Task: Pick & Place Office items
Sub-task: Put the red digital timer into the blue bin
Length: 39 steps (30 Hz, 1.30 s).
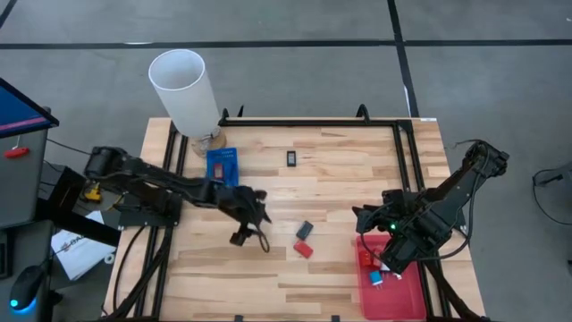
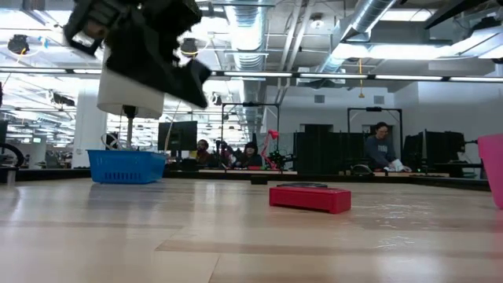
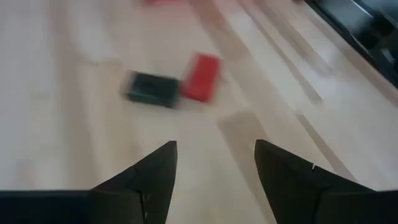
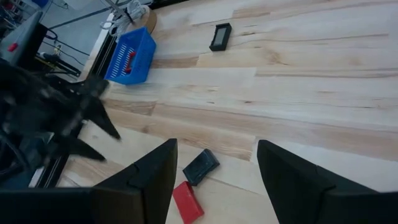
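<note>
The table top (image 1: 340, 170) of pale wooden planks is being framed by a black metal rail (image 1: 313, 122). A grey floor (image 1: 295, 54) crossed by dark lines is being seen around it. A white cylinder (image 1: 185, 89) is standing at the table's far left corner. Beyond the table, an open hall is being lit by long ceiling strip lights (image 2: 424, 77), with exposed silver ducts (image 2: 251, 31) overhead. People are being seen seated at dark monitors (image 2: 314, 151) (one person (image 2: 381, 148) at the right).
</note>
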Tool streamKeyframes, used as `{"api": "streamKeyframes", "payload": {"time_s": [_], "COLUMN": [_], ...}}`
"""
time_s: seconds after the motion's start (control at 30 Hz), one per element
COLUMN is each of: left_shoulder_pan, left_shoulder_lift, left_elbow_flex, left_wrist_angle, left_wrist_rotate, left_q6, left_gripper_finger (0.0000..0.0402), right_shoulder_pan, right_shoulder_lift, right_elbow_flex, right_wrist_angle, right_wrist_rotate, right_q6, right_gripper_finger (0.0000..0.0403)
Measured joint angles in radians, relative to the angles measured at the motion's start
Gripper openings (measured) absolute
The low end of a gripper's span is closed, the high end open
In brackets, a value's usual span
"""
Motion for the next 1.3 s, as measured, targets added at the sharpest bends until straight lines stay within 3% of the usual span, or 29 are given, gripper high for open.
{"api": "streamKeyframes", "payload": {"time_s": [0.13, 0.4, 0.8, 1.17, 1.3], "left_shoulder_pan": [0.000, -0.005, -0.024, -0.058, -0.060], "left_shoulder_lift": [0.111, 0.250, 0.443, 0.515, 0.530], "left_elbow_flex": [-0.001, 0.020, 0.137, 0.142, 0.141], "left_wrist_angle": [0.087, 0.391, 0.458, 0.516, 0.539], "left_wrist_rotate": [0.063, 0.079, 0.113, 0.108, 0.061], "left_q6": [-0.010, -0.022, 0.020, 0.023, 0.023], "left_gripper_finger": [0.0224, 0.0257, 0.0269, 0.0269, 0.0269], "right_shoulder_pan": [-0.001, -0.011, -0.032, -0.044, -0.044], "right_shoulder_lift": [0.000, 0.000, 0.000, 0.001, 0.001], "right_elbow_flex": [0.000, 0.000, 0.000, 0.000, 0.000], "right_wrist_angle": [0.020, 0.055, 0.071, 0.069, 0.069], "right_wrist_rotate": [0.000, 0.000, 0.000, -0.018, -0.023], "right_q6": [0.000, 0.000, 0.000, -0.009, -0.008], "right_gripper_finger": [0.0214, 0.0214, 0.0214, 0.0214, 0.0214]}}
